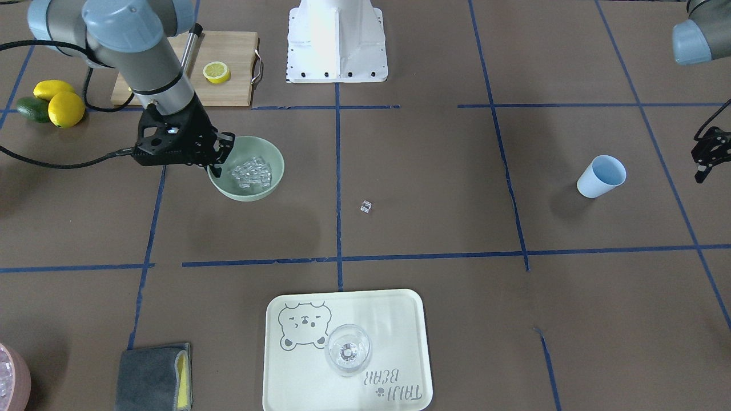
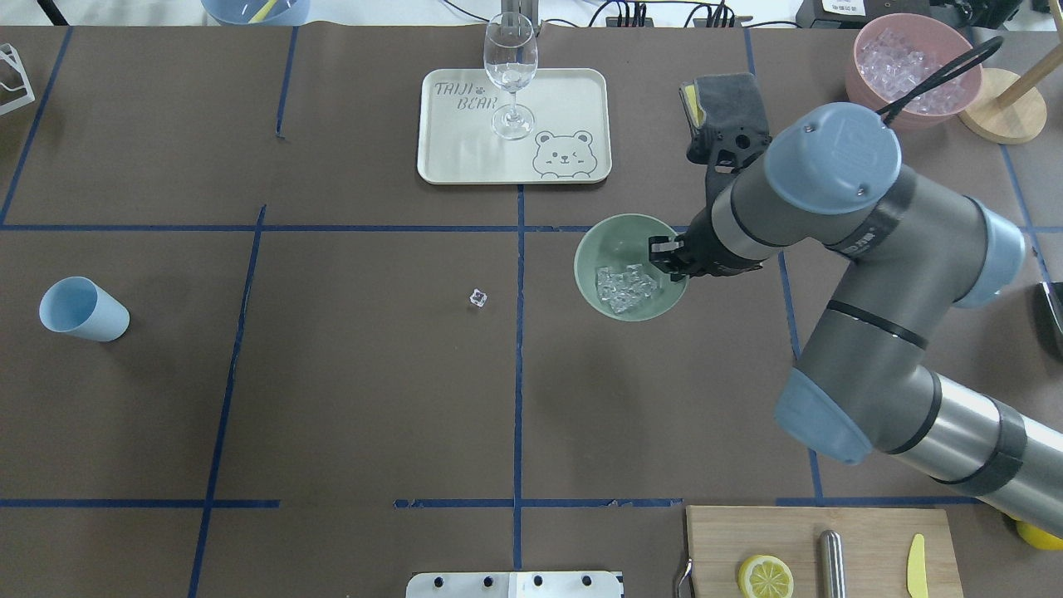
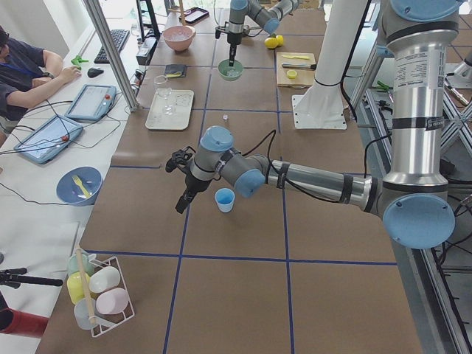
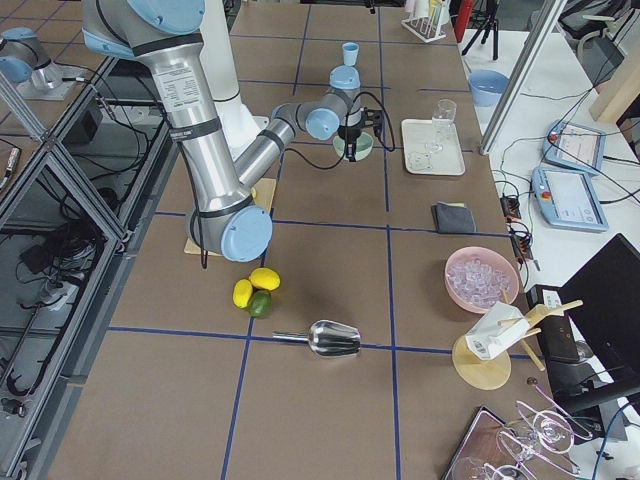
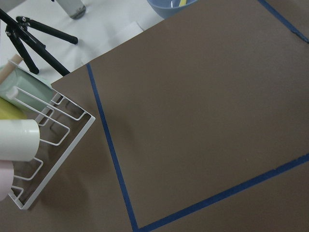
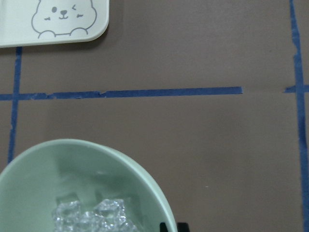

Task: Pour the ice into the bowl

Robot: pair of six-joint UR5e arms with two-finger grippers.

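Over at the rim of the bowl [image 1: 251,195], my right claw [image 1: 221,155] hangs nearly closed with the rim in it; the ice [image 1: 250,173] is heaped inside, bar one stray cube [image 1: 366,206] out on the table [image 1: 434,188]. Pour looks done to me, so carry the bowl sideways and set it down, fingertips [image 1: 216,169] tight on that rim, no tipping the bowl.

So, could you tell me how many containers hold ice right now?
2: the green bowl at the right pincer and the pink container near the table's edge.
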